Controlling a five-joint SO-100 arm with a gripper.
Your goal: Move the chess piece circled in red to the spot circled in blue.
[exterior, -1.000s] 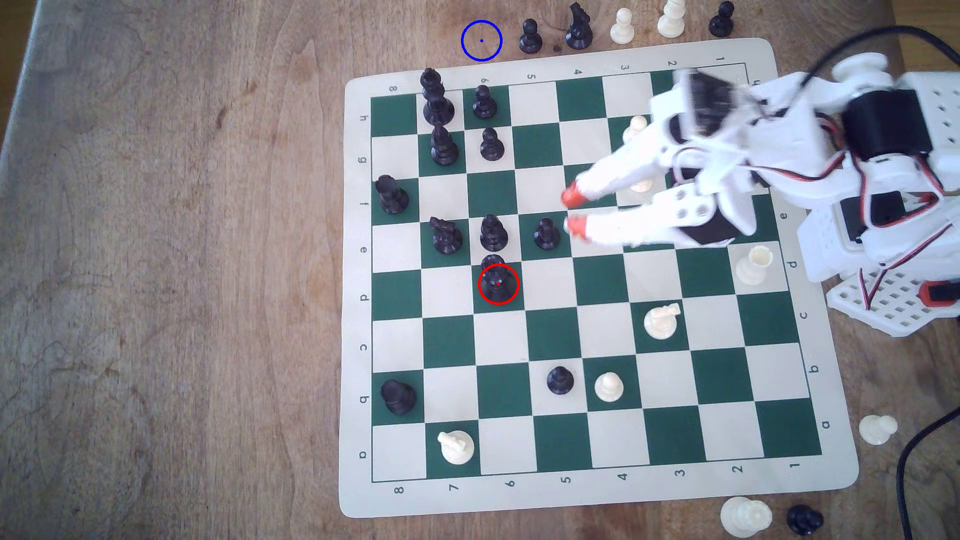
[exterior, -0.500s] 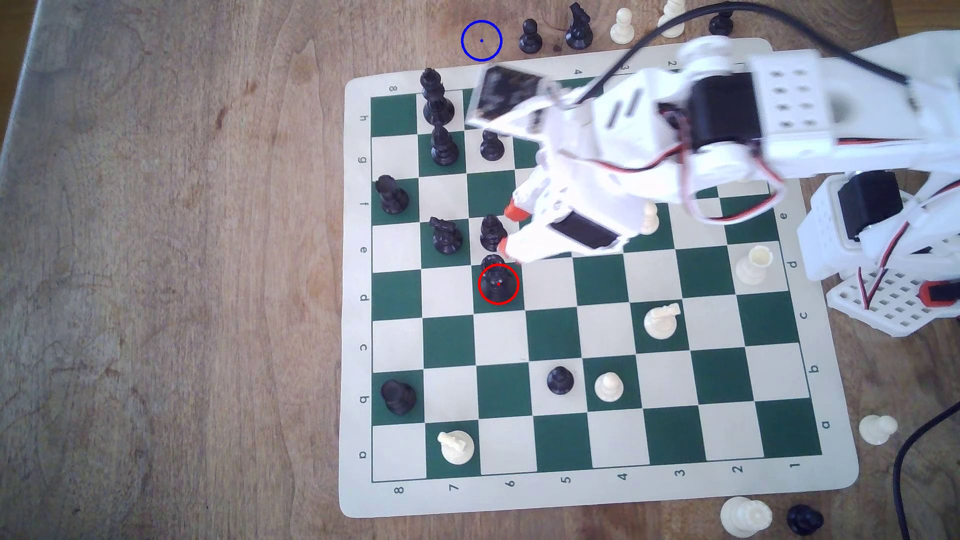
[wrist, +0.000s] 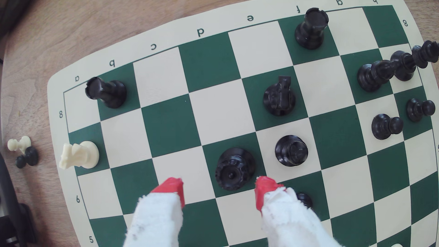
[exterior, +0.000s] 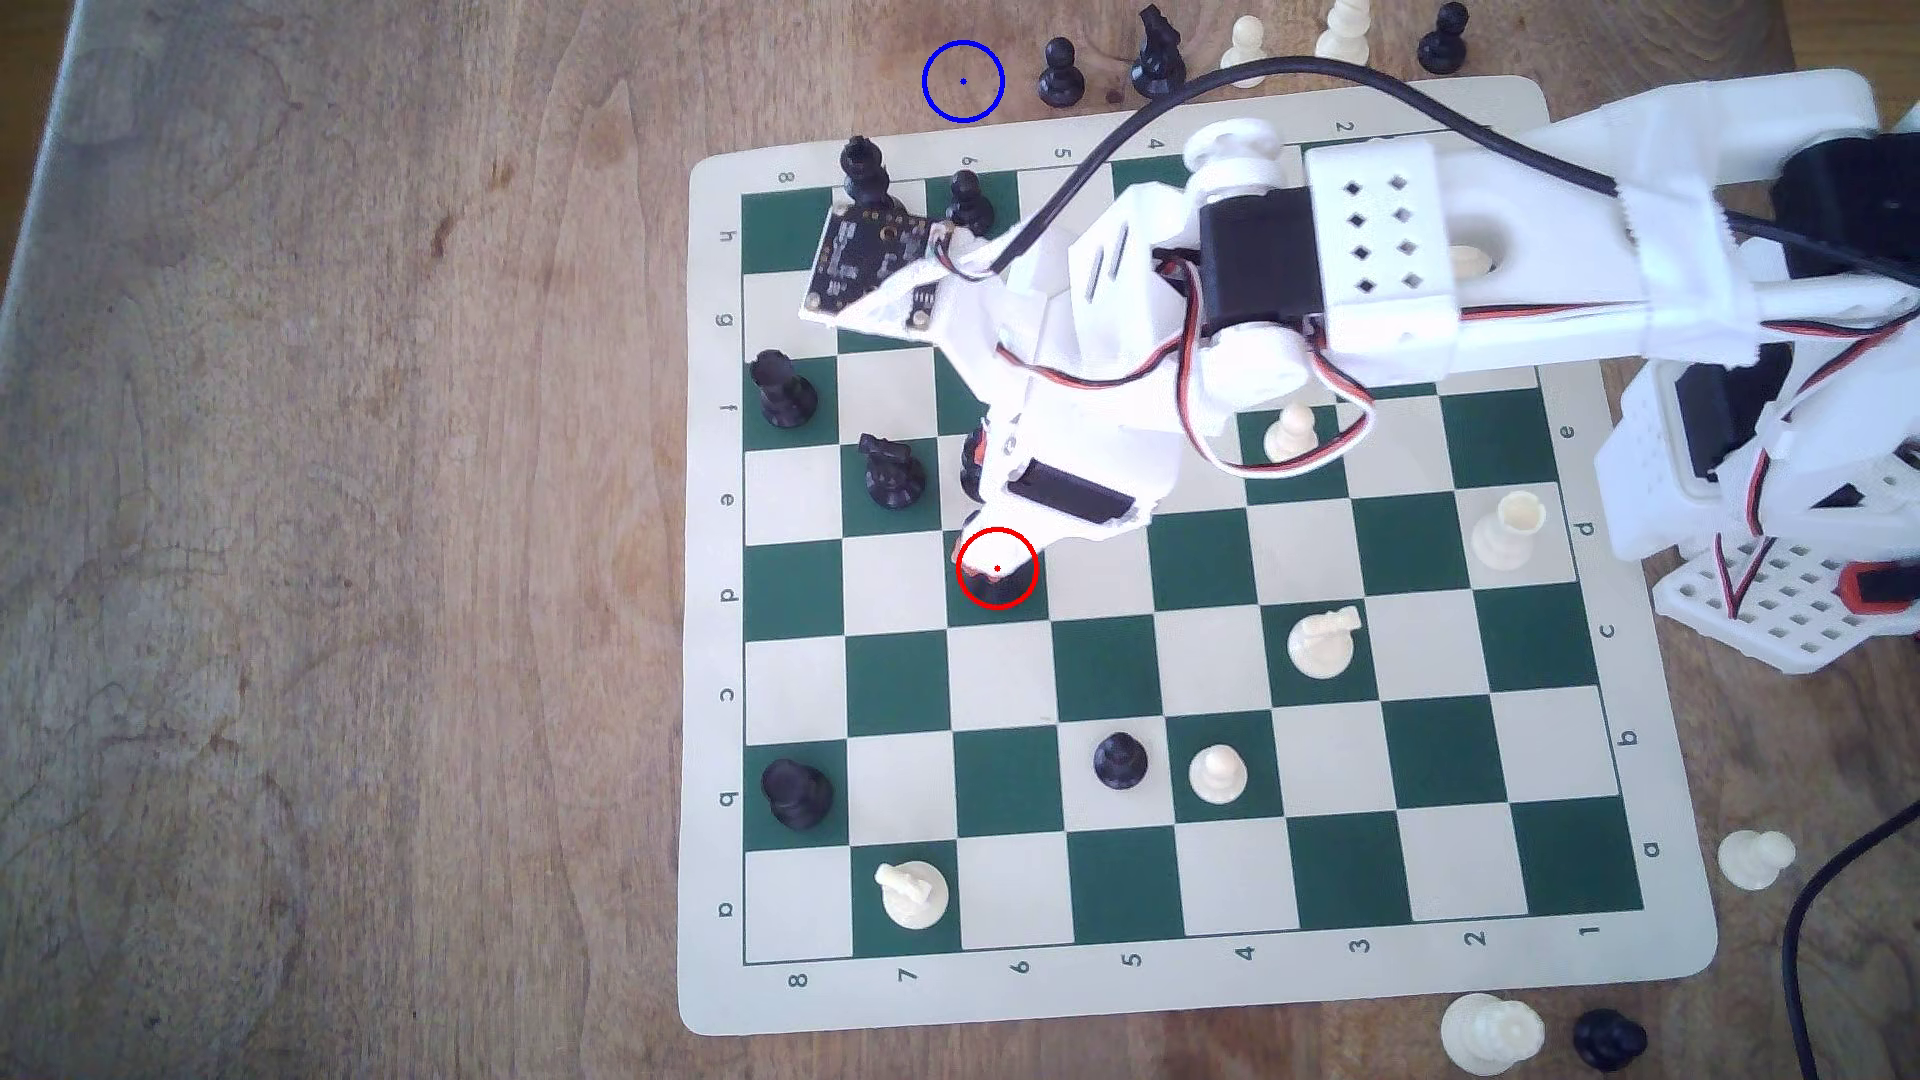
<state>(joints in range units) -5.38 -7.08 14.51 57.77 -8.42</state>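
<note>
We see the white arm (exterior: 1382,249) reaching across the chessboard (exterior: 1247,987) from the exterior view's right, its forearm roughly level and its wrist bent steeply down toward the board's middle. The wrist camera board (exterior: 868,254) sticks out over the far rows, partly hiding the tall black pieces there.

The gripper (wrist: 219,192) sits low over the chess piece (wrist: 234,168), the black one with the ridged coronet head, which stands upright on a green square in row d, column 6. In the exterior view the red ring marks that same square, and only a dark sliver of the chess piece (exterior: 1000,594) shows beneath the gripper's (exterior: 982,566) white body.

Jaws: partly open, nothing between the pads. In the wrist view the two red fingertips (wrist: 172,187) flank the piece's near side, one tip close beside its base, the other well off over the neighbouring cream square. We cannot tell whether the nearer tip touches the base.

A black bishop (wrist: 291,150) stands on the cream square just beside the piece; a black knight (wrist: 279,96) is one square farther on.

The spot (exterior: 963,81), bare wood ringed in blue, lies off the board's far edge, beside a black pawn (exterior: 1060,73) on the table (exterior: 343,519).
</note>
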